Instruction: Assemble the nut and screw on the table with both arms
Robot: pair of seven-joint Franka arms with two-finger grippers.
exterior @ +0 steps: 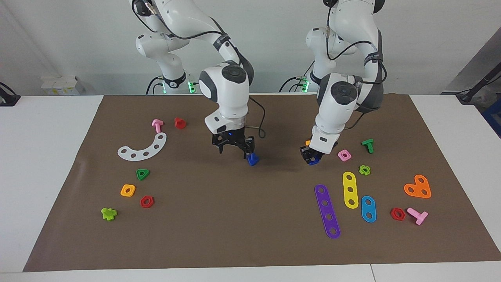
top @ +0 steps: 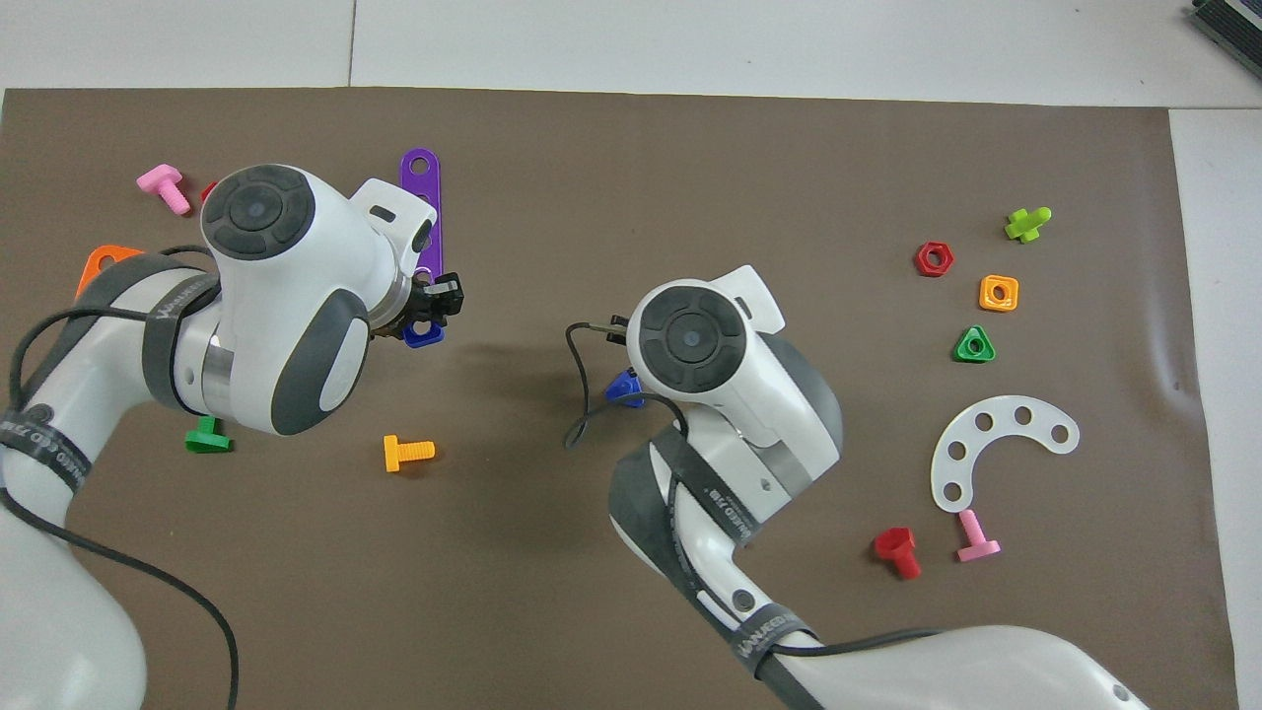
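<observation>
My left gripper [exterior: 312, 156] is low over the brown mat [exterior: 235, 235] of the table, shut on the dark-blue square nut [exterior: 313, 160]. In the overhead view the nut [top: 424, 336] shows under the left gripper [top: 432, 308], beside a purple strip. My right gripper [exterior: 247, 152] is low over the middle of the mat, open above the dark-blue screw [exterior: 253, 159], whose triangular head points down. The right wrist hides most of the screw [top: 621, 387] from above. The two grippers are about two hands' widths apart.
A pink square nut [exterior: 344, 155], green screw [exterior: 368, 145], orange screw [top: 406, 452], and purple [exterior: 327, 211], yellow [exterior: 350, 189] and blue [exterior: 368, 208] strips lie near the left gripper. A white arc [exterior: 143, 149], green triangular nut [exterior: 142, 174] and orange square nut [exterior: 128, 190] lie toward the right arm's end.
</observation>
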